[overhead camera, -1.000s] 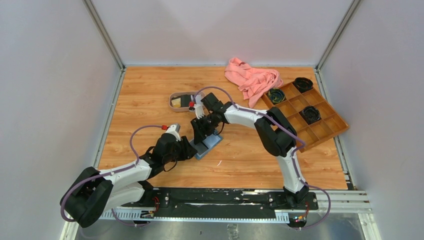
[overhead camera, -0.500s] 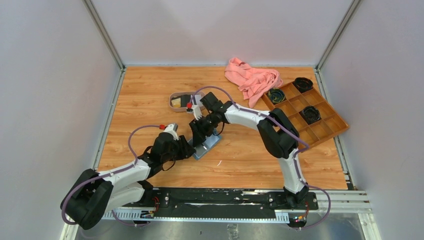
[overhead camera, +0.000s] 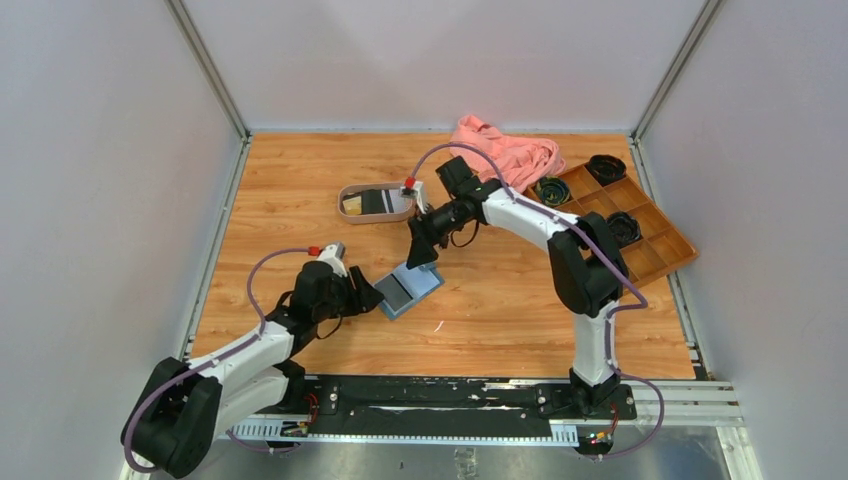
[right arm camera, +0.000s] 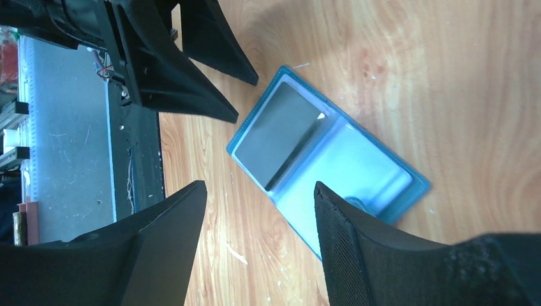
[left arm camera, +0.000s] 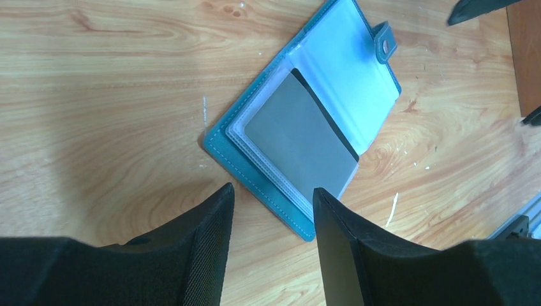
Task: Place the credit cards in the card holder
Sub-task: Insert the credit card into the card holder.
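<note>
- Teal card holder point(overhead camera: 410, 288) is lying open, diagonal, just beside the left jaws — gaping, empty.
- Right jaws — apart, empty — are hovering nearer the tray's point(overhead camera: 339, 203) credit cards point(overhead camera: 372, 203).

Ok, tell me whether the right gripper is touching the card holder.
Apart. In the left wrist view, fingertips of the right gripper sit beyond the card holder, bare wood between.

The holder's point(right arm camera: 332, 166) snap corner is hidden behind a right hand point(right arm camera: 258, 186) finger. Cards point(overhead camera: 372, 202) in the tray point(overhead camera: 345, 195) near that hand are too small to tell apart.
</note>
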Motion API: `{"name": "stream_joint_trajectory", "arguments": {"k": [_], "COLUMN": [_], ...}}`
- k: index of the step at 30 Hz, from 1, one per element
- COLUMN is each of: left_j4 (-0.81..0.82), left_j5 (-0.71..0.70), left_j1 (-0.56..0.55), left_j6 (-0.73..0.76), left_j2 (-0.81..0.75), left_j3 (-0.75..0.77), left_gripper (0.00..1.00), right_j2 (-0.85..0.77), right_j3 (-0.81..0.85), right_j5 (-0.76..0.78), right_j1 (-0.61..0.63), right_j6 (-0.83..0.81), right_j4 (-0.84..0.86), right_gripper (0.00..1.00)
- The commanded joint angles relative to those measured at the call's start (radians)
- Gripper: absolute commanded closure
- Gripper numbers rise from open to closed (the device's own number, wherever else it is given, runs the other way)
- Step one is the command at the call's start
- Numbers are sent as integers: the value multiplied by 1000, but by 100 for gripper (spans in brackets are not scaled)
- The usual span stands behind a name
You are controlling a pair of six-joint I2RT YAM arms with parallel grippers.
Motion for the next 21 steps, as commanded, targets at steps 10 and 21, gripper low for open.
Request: {"name": "stream_joint_trajectory", "arguments": {"k": [10,21], "left_j4": [-338,-462], "left_j5": [-69,-58], "left_j1": [108,231], "left_j6": [251,308], "left_j2": [61,537], "left_j3": [452,969], "left_gripper": [29,31], "right_j2": [-150,-158], "right_j3": [-85,-86], "right_j5": [-150,-186], "right_j1": [-189,-232], "right_j6": [-54,-38], "right_j4": [-27,-25], "right_gripper": [34,34]}}
